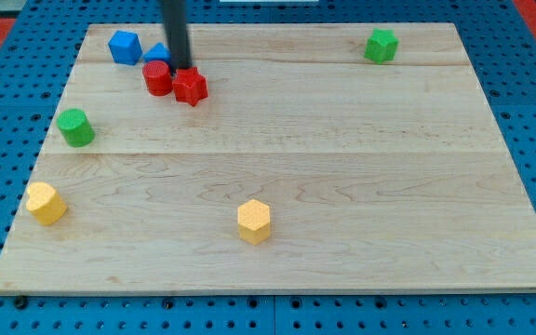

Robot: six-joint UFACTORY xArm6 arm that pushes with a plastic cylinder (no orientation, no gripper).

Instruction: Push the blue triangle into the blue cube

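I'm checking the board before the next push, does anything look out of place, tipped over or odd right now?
Nothing looks damaged or tipped. The only crowding is at the view's top left: the blue triangle sits just left of my tip, just right of the blue cube and pressed close above the red cylinder and red star.
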